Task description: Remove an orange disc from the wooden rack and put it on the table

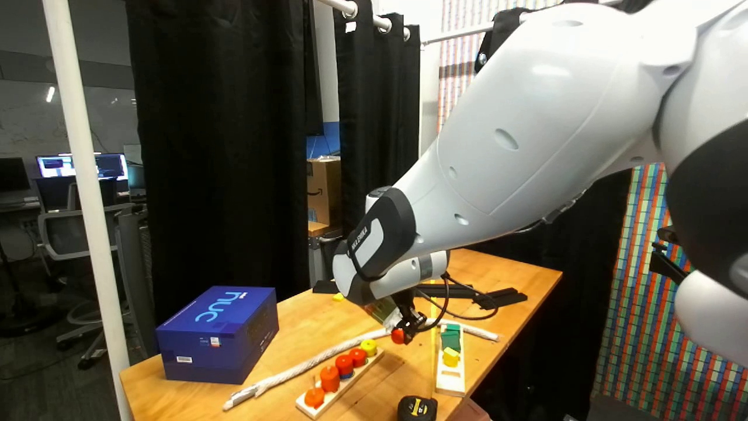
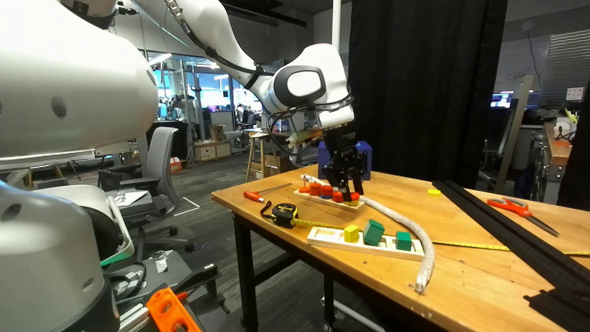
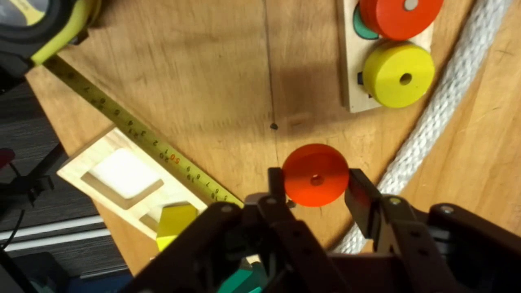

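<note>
Box on table reads "nuc", arm seemingly "EMIKA".

Black pincer holding orange disc, wooden rack bearing yellow disc, white rope alongside

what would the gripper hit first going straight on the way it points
Probably the table, the orange disc in the gripper touching first; the rope looks close, but depth is unclear.
</note>
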`<state>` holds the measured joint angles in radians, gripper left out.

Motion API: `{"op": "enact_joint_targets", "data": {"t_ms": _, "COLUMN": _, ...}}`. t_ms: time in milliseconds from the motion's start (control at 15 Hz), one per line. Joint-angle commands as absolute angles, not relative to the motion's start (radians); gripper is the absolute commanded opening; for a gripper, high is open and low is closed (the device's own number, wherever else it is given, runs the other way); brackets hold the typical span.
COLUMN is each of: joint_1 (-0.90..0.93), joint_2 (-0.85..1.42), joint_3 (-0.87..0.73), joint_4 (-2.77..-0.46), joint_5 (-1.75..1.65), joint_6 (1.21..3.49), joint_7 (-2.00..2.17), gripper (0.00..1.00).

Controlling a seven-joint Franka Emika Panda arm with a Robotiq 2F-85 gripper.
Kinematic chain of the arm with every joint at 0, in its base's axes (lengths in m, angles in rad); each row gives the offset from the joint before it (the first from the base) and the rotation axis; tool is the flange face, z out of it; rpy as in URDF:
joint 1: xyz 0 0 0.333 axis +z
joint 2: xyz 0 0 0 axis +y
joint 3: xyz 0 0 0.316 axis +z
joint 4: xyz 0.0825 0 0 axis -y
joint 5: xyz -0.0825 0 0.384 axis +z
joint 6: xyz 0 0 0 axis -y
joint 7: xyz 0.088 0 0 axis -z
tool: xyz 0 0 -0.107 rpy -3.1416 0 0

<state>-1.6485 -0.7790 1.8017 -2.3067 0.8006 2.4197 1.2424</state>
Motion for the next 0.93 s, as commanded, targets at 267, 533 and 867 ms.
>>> {"op": "enact_joint_targets", "data": {"t_ms": 267, "joint_1": -1.701, "joint_2": -0.763, "joint_3": 1.839, "joint_4": -2.332, "joint_5": 0.826, "joint_6": 2.459, "joint_7": 1.150, "gripper": 0.21}}
{"op": "enact_joint_targets", "data": {"t_ms": 533, "joint_1": -1.754, "joint_2": -0.753, "joint_3": 1.894, "joint_4": -2.325, "joint_5": 0.882, "joint_6": 2.487, "joint_7": 1.076, "gripper": 0.21}}
{"op": "enact_joint_targets", "data": {"t_ms": 867, "joint_1": -1.796, "joint_2": -0.772, "joint_3": 1.927, "joint_4": -2.315, "joint_5": 0.955, "joint_6": 2.471, "joint_7": 1.009, "gripper": 0.52}}
